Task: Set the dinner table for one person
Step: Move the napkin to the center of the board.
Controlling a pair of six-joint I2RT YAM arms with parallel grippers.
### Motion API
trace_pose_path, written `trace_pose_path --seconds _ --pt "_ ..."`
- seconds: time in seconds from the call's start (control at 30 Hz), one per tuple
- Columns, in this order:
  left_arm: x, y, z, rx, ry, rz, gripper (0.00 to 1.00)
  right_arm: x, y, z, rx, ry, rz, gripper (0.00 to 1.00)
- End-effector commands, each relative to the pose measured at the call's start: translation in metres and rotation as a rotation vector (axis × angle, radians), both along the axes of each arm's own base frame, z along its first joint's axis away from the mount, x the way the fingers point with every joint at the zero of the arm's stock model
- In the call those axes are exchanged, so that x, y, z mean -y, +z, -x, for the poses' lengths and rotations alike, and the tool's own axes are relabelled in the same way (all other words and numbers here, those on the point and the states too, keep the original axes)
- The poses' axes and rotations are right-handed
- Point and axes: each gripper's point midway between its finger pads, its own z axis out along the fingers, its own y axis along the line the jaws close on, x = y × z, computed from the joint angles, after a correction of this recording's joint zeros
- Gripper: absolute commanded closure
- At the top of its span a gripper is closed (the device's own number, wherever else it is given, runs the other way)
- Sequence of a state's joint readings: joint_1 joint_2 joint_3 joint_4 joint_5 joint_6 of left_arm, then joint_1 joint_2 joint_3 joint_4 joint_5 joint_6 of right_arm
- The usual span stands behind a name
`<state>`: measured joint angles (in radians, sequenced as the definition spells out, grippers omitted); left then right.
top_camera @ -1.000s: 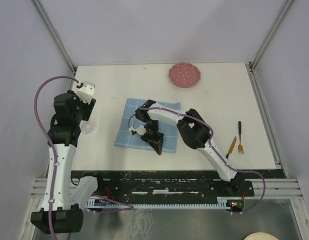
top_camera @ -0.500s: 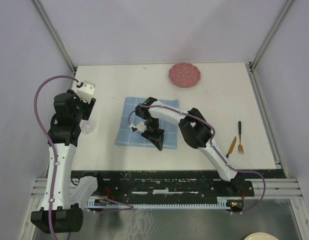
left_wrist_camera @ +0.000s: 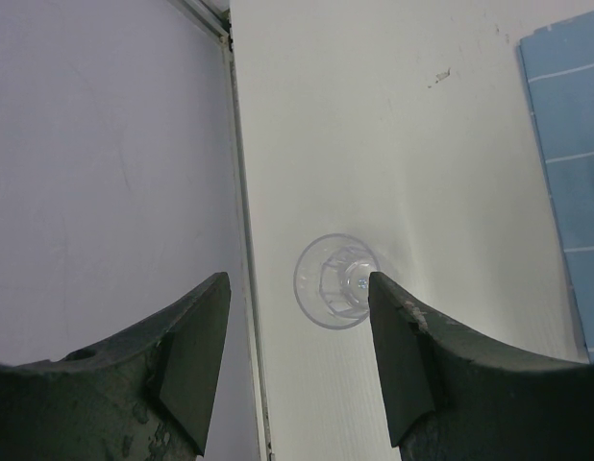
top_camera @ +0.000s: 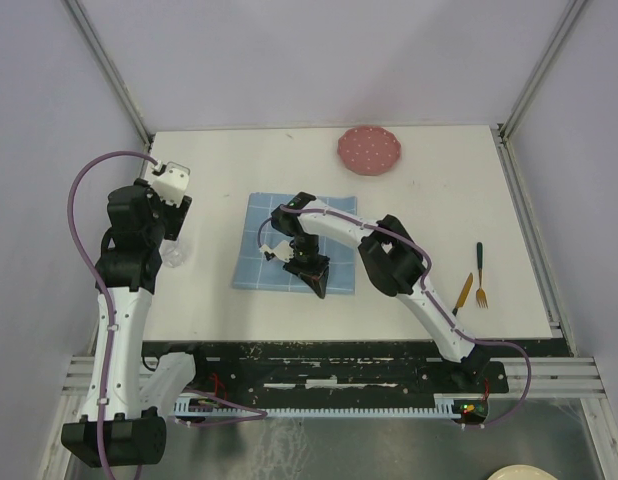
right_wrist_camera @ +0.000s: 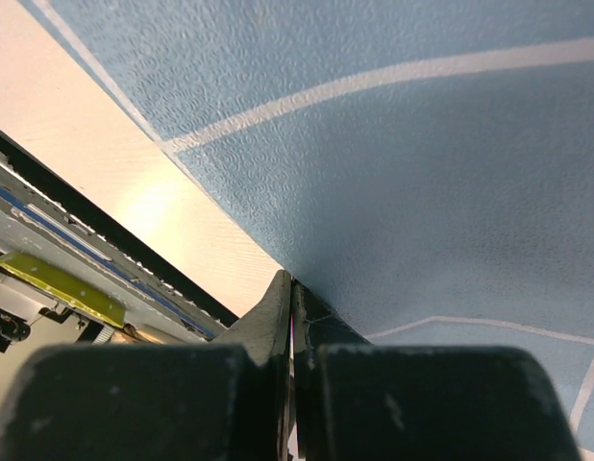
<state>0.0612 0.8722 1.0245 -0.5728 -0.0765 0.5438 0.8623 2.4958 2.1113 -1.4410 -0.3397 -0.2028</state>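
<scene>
From above, the right arm covers the near edge of the blue placemat [top_camera: 274, 240]; up close, the right gripper [right_wrist_camera: 291, 288] has its jaws pinched together on that cloth edge. The left gripper [left_wrist_camera: 295, 286] hangs, jaws apart, over a small clear glass [left_wrist_camera: 336, 281] that the arm half hides from above. The dinner table [top_camera: 429, 210] is a matte white rectangle ahead of both arms.

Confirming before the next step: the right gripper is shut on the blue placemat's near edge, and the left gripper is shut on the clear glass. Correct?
Not quite. The left gripper is open: the left wrist view shows its jaws apart, with the clear glass standing ungripped on the dinner table. The right gripper is shut on the blue placemat's near edge, as you said.
</scene>
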Motion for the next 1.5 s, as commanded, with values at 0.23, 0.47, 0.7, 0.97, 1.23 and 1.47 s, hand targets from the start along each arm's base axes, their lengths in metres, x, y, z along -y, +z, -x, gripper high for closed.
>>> trace_pose_path --seconds 0.23,0.47,0.7,0.97,1.23,1.47 --pt "0.001 0.017 -0.001 0.078 0.017 0.026 0.33 0.004 0.003 -0.034 0.117 -0.033 -0.025 0.98" --pt "0.002 0.018 -0.002 0.079 0.009 0.027 0.33 0.010 0.005 -0.037 0.102 -0.055 -0.026 0.98" --pt "0.002 0.023 -0.002 0.089 0.004 0.020 0.33 0.003 0.029 -0.018 0.017 -0.045 -0.111 0.84" --pt "0.005 0.024 -0.003 0.089 -0.014 0.025 0.33 0.004 0.079 -0.006 0.040 -0.009 -0.231 0.61" --pt "0.016 -0.012 -0.011 -0.013 -0.065 0.065 0.32 0.053 0.105 -0.076 0.303 -0.164 -0.234 0.61" --pt "0.043 -0.039 -0.049 -0.123 -0.129 0.251 0.33 0.131 0.114 -0.162 0.412 -0.432 -0.170 0.61"
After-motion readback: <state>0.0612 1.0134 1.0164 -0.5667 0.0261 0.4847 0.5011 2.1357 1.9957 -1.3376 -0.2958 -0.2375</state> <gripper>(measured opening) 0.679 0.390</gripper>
